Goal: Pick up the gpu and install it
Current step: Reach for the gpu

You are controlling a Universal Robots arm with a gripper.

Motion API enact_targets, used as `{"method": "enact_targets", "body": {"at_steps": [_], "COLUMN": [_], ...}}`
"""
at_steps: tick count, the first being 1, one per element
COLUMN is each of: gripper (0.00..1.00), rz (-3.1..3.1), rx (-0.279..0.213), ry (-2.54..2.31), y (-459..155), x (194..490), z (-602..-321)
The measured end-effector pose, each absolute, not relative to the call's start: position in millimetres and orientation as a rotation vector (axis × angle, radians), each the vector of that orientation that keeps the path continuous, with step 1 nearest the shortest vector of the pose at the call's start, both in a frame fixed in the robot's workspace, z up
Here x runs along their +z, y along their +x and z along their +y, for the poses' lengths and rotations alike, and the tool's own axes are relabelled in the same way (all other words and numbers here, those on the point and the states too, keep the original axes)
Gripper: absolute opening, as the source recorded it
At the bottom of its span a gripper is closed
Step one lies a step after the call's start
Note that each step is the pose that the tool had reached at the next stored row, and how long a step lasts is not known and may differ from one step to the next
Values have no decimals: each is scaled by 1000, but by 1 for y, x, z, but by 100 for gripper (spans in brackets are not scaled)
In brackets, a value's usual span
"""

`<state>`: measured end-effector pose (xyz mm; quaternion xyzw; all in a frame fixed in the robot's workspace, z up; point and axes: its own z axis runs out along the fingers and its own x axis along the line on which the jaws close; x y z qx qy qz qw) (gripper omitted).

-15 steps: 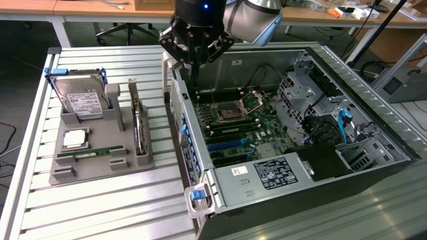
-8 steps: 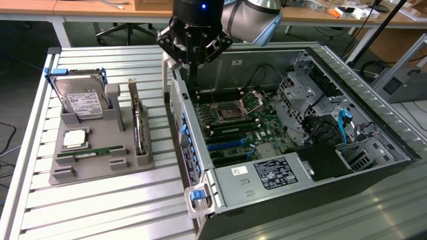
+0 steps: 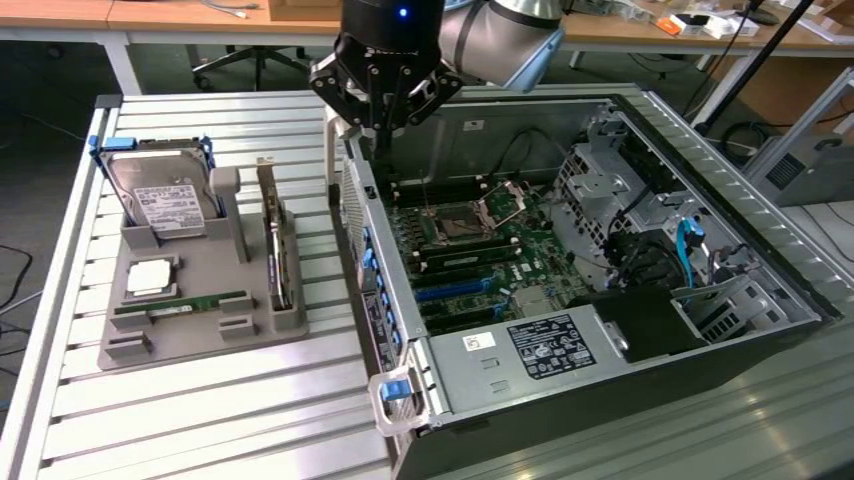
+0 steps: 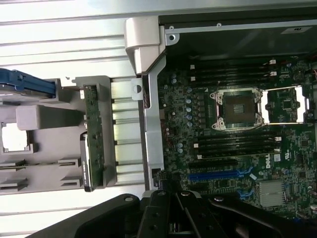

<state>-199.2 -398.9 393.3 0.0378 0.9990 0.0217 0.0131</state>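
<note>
Nothing of the job looks done yet. The open computer case (image 3: 514,125) holds its motherboard (image 3: 494,250), with the expansion slots bare. On the tabletop (image 3: 200,420) beside it, the grey tray (image 3: 187,335) has the gpu (image 3: 274,240) standing on edge, untouched. The tray also holds a hard drive (image 3: 160,195), a processor chip (image 3: 150,278) and a memory stick (image 3: 180,302). The hand (image 3: 383,140) hangs over the case wall facing the tray, fingers pressed together, holding nothing.

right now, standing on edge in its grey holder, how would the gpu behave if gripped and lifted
Probably stiff: the gpu looks like a flat rigid board. It stands on its thin edge in the grey holder, so a sideways push may tip or jam it. Exposed components on the green board suggest fragility: grip gently.
</note>
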Motion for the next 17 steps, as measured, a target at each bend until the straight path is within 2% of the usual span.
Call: {"method": "enact_targets", "body": {"at_steps": [17], "gripper": [11], "rz": [3113], "rx": [67], "ry": [118], "y": [-205], "x": [393], "z": [-399]}}
